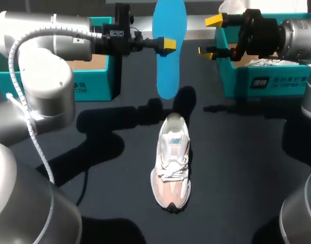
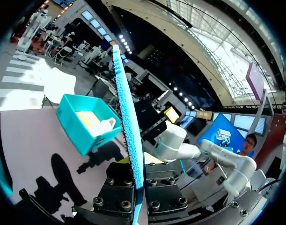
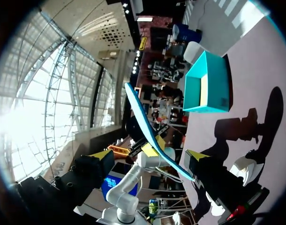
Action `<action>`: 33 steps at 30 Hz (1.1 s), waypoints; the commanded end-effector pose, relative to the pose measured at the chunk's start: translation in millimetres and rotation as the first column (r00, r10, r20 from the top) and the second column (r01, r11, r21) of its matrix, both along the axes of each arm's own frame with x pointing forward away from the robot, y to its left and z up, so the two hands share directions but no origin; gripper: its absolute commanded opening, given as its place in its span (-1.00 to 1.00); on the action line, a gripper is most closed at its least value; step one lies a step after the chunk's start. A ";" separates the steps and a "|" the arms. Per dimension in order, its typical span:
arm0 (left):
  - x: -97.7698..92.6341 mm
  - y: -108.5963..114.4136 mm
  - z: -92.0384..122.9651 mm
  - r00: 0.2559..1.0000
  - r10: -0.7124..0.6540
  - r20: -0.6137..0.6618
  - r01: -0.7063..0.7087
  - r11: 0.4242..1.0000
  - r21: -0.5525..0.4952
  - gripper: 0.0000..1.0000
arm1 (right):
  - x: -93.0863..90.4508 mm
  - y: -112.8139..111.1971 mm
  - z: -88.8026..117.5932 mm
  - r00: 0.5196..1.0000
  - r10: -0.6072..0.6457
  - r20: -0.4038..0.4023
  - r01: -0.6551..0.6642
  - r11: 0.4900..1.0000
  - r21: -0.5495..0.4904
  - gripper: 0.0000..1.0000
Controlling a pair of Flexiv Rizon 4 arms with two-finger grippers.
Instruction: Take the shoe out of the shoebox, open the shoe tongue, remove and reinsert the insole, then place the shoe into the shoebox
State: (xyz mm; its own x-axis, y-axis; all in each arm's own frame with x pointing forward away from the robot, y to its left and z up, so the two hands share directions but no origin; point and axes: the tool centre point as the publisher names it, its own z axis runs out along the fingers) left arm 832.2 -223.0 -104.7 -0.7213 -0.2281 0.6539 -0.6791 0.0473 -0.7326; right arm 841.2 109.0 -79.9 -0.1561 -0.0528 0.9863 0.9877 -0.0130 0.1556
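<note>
head view: the left arm (image 1: 53,35) comes in from the left and stretches across the far part of the desk (image 1: 247,152). the left gripper (image 1: 168,44) is pinched on the blue insole (image 1: 169,71), holding it up in the air and standing on end, with its lower tip above the shoe's heel. the shoe (image 1: 171,162) stands on its sole in the middle of the desk, outside both boxes, with its pinkish toe toward the near edge and its white laces loose. the right gripper (image 1: 210,36) hangs just beside the insole with its yellow tips spread apart and nothing between them, in front of the right teal box (image 1: 267,76). white paper shows inside that box. the left teal box (image 1: 91,76) sits at the far left, partly behind the left arm.

left wrist view: the insole (image 2: 128,117) is seen edge-on, clamped between the two black fingers (image 2: 115,197) and rising straight ahead of them. beyond it the right teal box (image 2: 86,124) stands on the desk with something white inside, and the right arm (image 2: 180,145) reaches in from the other side of the insole.

right wrist view: the right gripper's yellow tips (image 3: 103,155) stand wide apart and touch nothing. ahead of them the insole (image 3: 135,105) slants across, gripped near its lower part by the left gripper (image 3: 150,149). the left teal box (image 3: 206,84) lies farther off on the desk, and part of the shoe (image 3: 243,168) shows beside one finger.
</note>
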 end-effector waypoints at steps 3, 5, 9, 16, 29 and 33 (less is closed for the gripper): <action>-8.6 -4.4 -2.1 0.817 0.065 0.572 -0.082 0.997 0.004 -1.00 | 0.2 1.4 0.2 1.000 -0.001 -0.001 0.001 1.000 -0.002 1.00; -9.1 -4.7 -0.6 0.773 0.051 0.633 -0.089 0.996 0.028 -1.00 | 0.2 1.4 0.2 1.000 -0.001 -0.001 0.001 1.000 -0.002 1.00; -11.3 -5.8 5.5 0.813 0.050 0.580 -0.041 0.999 -0.027 -1.00 | 0.2 1.4 0.2 1.000 -0.001 -0.001 0.001 1.000 -0.002 1.00; -11.3 -5.8 5.5 0.813 0.050 0.580 -0.041 0.999 -0.027 -1.00 | 0.2 1.4 0.2 1.000 -0.001 -0.001 0.001 1.000 -0.002 1.00; -11.4 -2.8 -10.3 0.404 -0.351 0.845 0.054 0.931 0.360 -1.00 | 0.2 1.4 0.2 1.000 -0.001 -0.001 0.001 1.000 -0.002 1.00; -9.2 -4.2 -13.3 0.227 -0.421 0.878 0.005 0.902 0.431 -1.00 | 0.2 1.4 0.2 1.000 -0.001 -0.001 0.001 1.000 -0.002 1.00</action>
State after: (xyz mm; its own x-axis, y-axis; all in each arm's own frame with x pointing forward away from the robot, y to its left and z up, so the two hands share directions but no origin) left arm 818.2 -228.5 -122.0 -0.9618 -0.1781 -0.2080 0.1720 0.1980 -0.9650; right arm 841.2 108.8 -79.6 -0.1558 -0.0522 0.9864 0.9878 -0.0127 0.1554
